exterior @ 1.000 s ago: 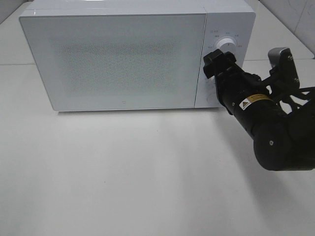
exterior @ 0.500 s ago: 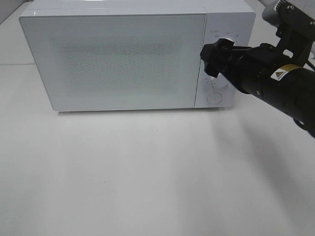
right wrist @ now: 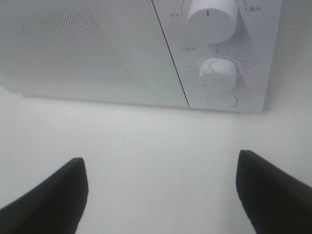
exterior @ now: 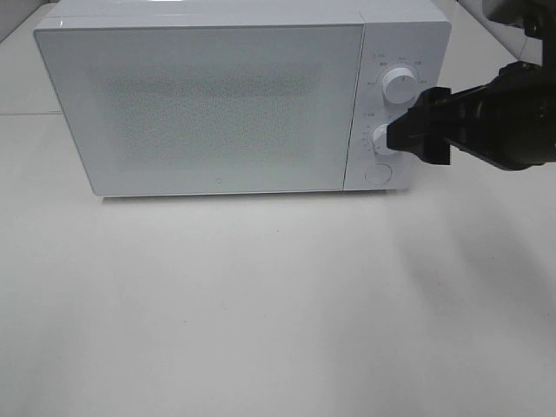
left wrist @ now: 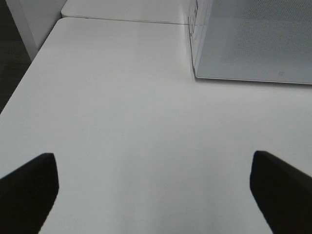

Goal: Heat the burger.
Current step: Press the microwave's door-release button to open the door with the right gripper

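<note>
Jaws of the right gripper (right wrist: 160, 168) stand apart, nothing btwn them, pointed at the control panel (right wrist: 265, 63) of the microwave (exterior: 217, 12), w/ the lower knob (right wrist: 218, 72) dead ahead, near but not touching. Above it sits the upper knob (right wrist: 213, 19), below it the oval button (right wrist: 223, 99). Left gripper (left wrist: 152, 157): jaws wide apart too, empty, hanging over bare surface (left wrist: 122, 97) by the microwave's door-side corner. Door (exterior: 208, 104) is shut. Burger's not in sight anywhere, prob. inside behind that speckled door, but can't confirm. Looks like the step is setting the lower knob, so: centre the jaws on it, go straight in along its axis, close evenly on the rim, then rotate the wrist w/o pushing, or the microwave may slide back. Keep clear of upper knob & button; a nudge on the button could pop the door, I'd guess.
</note>
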Robot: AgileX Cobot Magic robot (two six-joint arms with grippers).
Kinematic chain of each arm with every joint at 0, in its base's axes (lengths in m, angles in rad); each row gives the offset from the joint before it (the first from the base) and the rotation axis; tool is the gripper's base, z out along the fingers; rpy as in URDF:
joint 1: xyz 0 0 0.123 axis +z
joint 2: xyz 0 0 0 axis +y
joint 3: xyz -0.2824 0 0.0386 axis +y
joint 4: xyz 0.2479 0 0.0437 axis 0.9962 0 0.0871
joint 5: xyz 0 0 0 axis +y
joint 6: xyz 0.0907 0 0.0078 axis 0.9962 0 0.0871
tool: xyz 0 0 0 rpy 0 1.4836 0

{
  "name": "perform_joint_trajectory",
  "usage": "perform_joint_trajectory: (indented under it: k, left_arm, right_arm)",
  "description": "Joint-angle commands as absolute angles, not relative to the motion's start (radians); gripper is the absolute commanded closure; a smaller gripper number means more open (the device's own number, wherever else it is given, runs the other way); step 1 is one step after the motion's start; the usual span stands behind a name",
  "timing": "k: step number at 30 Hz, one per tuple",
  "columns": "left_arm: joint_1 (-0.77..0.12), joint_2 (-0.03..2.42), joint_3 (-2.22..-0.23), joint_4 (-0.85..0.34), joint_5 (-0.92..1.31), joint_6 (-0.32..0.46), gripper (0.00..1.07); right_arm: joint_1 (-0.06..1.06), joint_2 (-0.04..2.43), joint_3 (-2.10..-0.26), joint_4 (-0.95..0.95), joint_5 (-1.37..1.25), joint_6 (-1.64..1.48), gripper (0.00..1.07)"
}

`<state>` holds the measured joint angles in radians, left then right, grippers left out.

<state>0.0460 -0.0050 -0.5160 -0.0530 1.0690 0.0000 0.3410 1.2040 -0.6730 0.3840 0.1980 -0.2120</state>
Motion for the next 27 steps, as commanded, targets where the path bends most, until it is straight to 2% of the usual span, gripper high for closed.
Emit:
perform_joint_trajectory:
  k: [1,3,8,20,27]
  left_arm:
    - [0.050,-0.018,-0.515,-0.054,1.069,0.000,0.07]
    - [0.050,-0.018,-0.515,-0.054,1.069,0.000,0.07]
    - [0.050,-0.018,-0.515,-0.054,1.069,0.000,0.07]
    - [0.050,-0.018,-0.515,-0.054,1.069,0.000,0.07]
    - [0.050,-0.018,-0.515,-0.054,1.069,0.000,0.07]
  right_arm:
    - [0.320,1.155,-0.707,0.284,0.347,-0.186,0.32]
    - [0.320,1.085,-0.721,0.180,0.433,-0.146,0.32]
    - [0.320,0.967,-0.721,0.073,0.556,-0.075,0.30]
    - [0.320,0.659,-0.710,0.034,0.849,-0.053,0.30]
    - [0.289,0.377,-0.661,-0.063,0.938,0.019,0.23]
